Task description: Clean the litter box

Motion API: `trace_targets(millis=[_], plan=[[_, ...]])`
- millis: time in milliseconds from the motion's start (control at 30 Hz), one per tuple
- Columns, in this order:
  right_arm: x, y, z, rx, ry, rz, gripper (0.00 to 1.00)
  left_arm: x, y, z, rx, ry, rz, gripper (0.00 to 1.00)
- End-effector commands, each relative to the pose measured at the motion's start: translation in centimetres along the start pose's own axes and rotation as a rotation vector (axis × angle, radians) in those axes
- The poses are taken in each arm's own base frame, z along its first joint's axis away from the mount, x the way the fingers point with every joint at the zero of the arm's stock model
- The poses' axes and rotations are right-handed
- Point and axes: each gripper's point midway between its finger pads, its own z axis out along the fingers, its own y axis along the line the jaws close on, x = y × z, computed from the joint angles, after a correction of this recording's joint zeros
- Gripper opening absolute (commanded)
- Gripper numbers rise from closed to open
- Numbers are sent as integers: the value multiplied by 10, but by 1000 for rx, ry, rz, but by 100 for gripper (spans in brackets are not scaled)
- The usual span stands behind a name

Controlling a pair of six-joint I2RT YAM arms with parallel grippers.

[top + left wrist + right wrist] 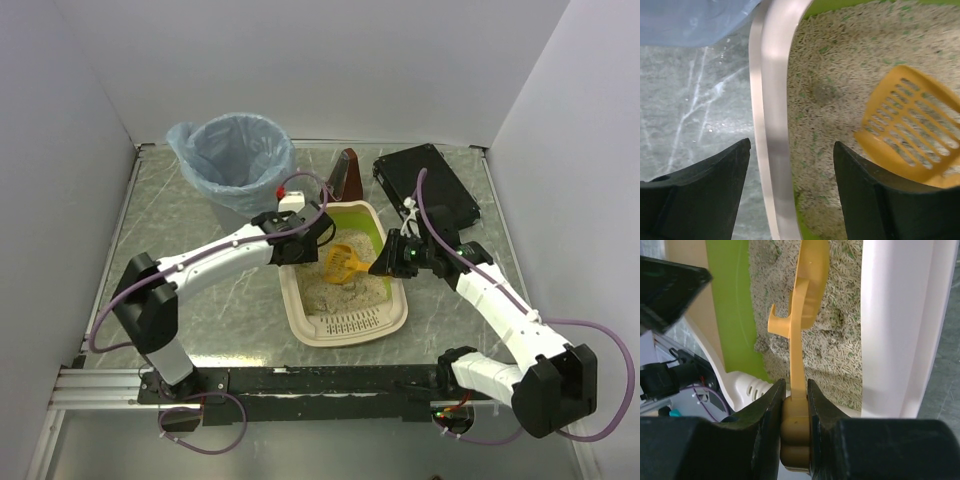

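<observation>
Between both arms, litter box (350, 326): shallow cream-beige rectangular plastic tray, lime-green end wall, sandy grey litter inside.
Bin (215, 185): round, blue-bag-lined, just beyond the box's far-left corner.
Left gripper (791, 147): jaws wide apart, empty, straddling the box's left rim.
Right gripper (796, 385): clamped on the scoop handle, over the box's right side.
Scoop (343, 263): yellow slotted plastic, blade over the litter, apparently empty.
Progress: early, I judge; sifting and dumping remain.

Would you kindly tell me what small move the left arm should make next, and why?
Probably close the left gripper on the litter box rim. Its open fingers straddle that rim, one over the table, one over the litter, and the right gripper holds the yellow scoop over the litter. Gripping the tray should keep it from sliding when the scoop digs in.
</observation>
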Motion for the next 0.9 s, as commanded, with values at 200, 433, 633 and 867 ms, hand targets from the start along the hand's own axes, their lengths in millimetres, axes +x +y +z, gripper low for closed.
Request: trace_targets(millis=[200, 433, 633, 867], plan=[[-3, -10, -6, 34, -91, 12, 0, -9, -3, 14, -107, 3, 122, 30], [3, -16, 4, 57, -67, 103, 0, -27, -4, 3, -136, -31, 132, 1], [5, -23, 28, 71, -36, 283, 0, -43, -21, -28, -114, -142, 124, 1], [-9, -12, 41, -36, -126, 345, 0, -49, -53, -60, -29, -184, 106, 1]])
